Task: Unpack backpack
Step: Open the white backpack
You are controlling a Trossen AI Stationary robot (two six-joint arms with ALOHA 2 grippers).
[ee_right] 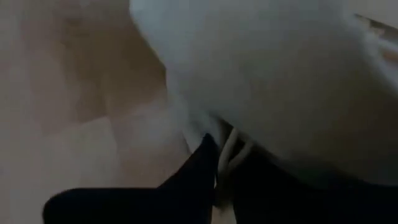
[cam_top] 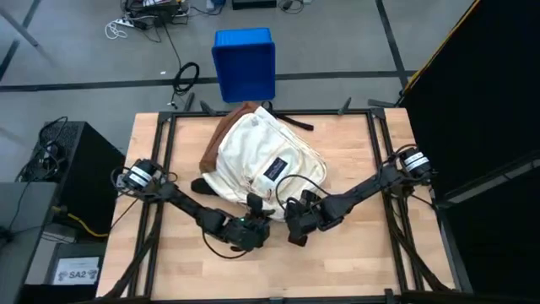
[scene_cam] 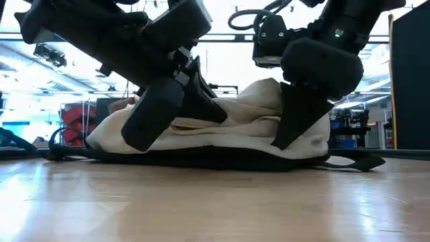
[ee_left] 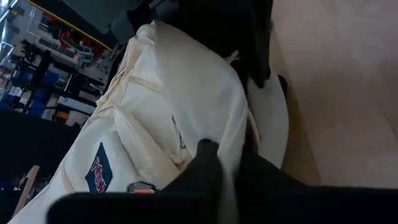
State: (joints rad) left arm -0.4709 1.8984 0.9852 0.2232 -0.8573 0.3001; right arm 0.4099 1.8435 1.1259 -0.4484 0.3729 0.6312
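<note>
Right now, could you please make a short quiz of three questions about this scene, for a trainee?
1. True or false: the backpack stands upright on the table.
2. Where do the left hand and the right hand work? A) at the backpack's near edge B) at the blue bin C) at the table's corners
3. Which colour is the backpack's base?

Key: 1 false, it lies flat; 2 A; 3 brown.
</note>
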